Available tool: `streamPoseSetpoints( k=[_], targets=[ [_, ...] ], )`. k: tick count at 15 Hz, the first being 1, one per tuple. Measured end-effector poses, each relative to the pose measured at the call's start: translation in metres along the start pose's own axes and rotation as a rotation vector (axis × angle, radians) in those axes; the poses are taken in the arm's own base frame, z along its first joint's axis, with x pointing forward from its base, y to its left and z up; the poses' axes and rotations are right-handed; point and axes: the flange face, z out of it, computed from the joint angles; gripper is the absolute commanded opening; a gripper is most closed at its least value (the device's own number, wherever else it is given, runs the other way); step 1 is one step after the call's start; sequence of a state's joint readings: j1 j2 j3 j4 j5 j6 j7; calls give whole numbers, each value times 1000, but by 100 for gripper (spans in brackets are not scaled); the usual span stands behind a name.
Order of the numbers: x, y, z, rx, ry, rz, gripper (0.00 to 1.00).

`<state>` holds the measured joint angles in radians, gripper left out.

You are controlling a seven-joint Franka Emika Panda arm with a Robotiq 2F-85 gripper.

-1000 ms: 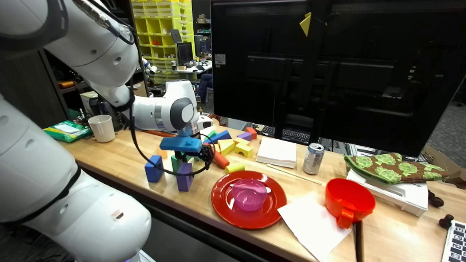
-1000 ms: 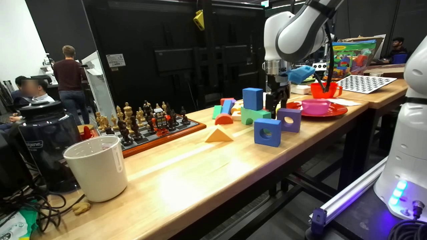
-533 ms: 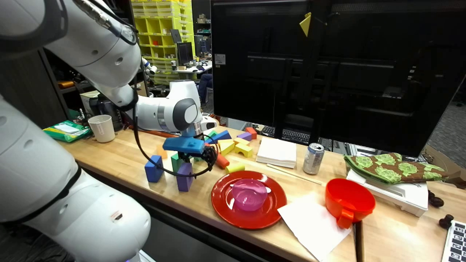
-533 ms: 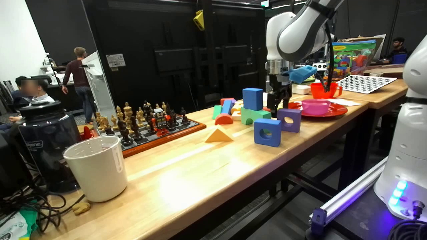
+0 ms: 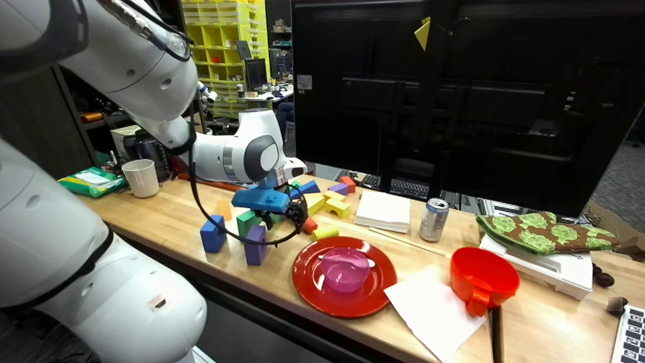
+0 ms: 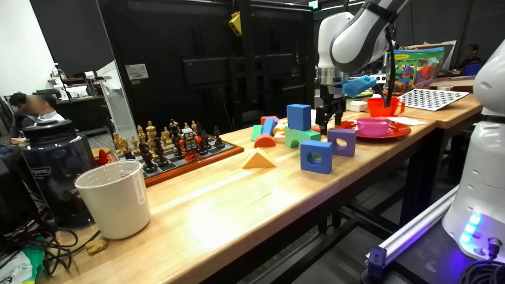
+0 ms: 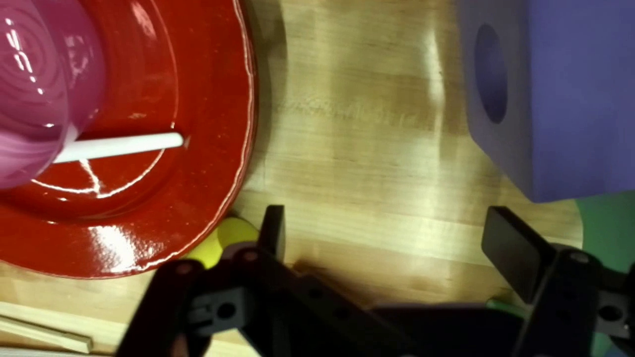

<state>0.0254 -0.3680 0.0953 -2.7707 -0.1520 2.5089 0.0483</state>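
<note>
Bent white jointed robot arm (image 5: 136,93) with silver cylindrical metal wrist (image 6: 330,75) upright; black, flat-padded fingers (image 7: 516,250) point downward, standing wide apart in the wrist view

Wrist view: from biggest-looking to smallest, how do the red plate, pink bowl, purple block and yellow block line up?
1. Red plate, partly out of frame
2. Purple block, cut off too, perhaps enlarged by nearness
3. Pink bowl, also cut off
4. Yellow block, partly hidden

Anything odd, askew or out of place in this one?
A toy robot stands among the chess pieces, where it doesn't belong. A yellow wedge is high up on the black display, away from the tabletop blocks. The white utensil seems trapped under the pink bowl. I see no spill.
</note>
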Motion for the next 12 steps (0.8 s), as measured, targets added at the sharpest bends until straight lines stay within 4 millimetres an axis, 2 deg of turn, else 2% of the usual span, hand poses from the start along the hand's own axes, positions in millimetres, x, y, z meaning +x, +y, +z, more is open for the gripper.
streamPoseSetpoints(
  k=[5, 12],
  targets=[
    [1, 0, -1, 2, 2, 4, 100],
    [6, -4, -18, -6, 46, 23, 100]
  ],
)
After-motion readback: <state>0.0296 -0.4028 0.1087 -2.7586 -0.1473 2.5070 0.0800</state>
